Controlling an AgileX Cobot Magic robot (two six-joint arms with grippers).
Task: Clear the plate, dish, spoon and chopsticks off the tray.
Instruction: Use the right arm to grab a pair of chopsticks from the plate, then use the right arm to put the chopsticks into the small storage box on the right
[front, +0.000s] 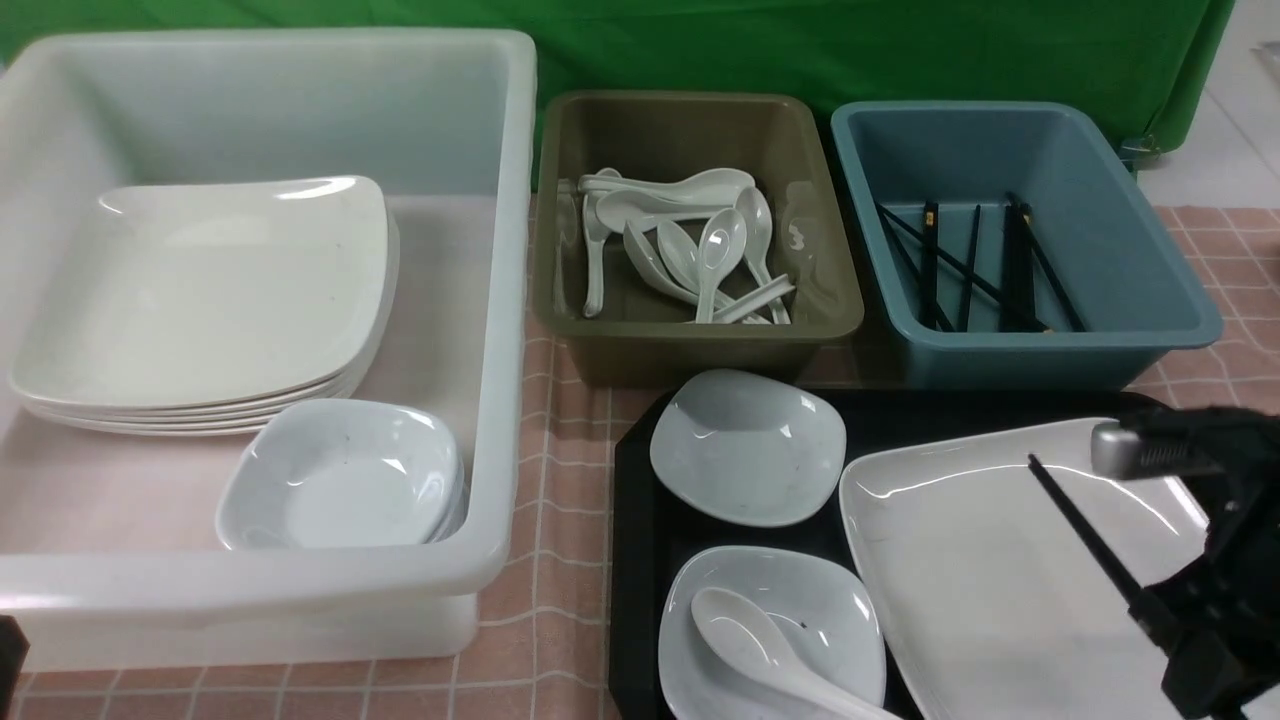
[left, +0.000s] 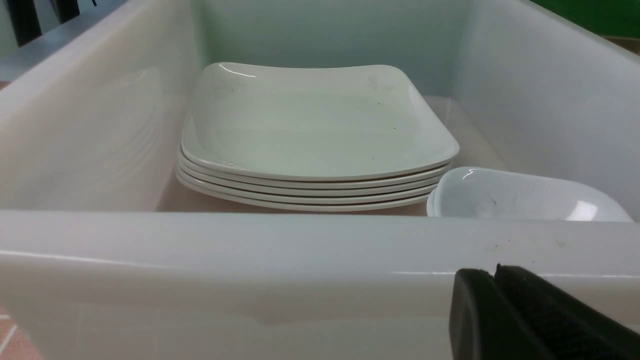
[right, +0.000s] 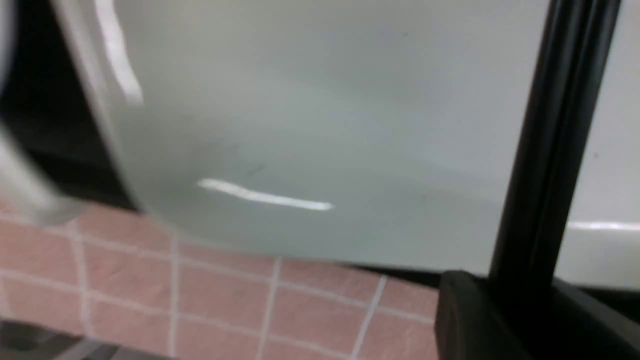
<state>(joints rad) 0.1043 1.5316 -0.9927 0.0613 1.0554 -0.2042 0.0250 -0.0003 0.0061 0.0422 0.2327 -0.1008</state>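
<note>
The black tray lies at the front right. On it are the large white plate, a small dish behind, and a nearer dish holding the white spoon. The black chopsticks slant over the plate, and my right gripper is shut on them. The right wrist view shows the chopsticks clamped between the jaws of the right gripper, with the plate behind. My left gripper is shut and empty, just outside the white bin's near wall.
A big white bin at the left holds stacked plates and small bowls. Behind the tray stand an olive bin with several spoons and a blue bin with several chopsticks. A pink checked cloth covers the table.
</note>
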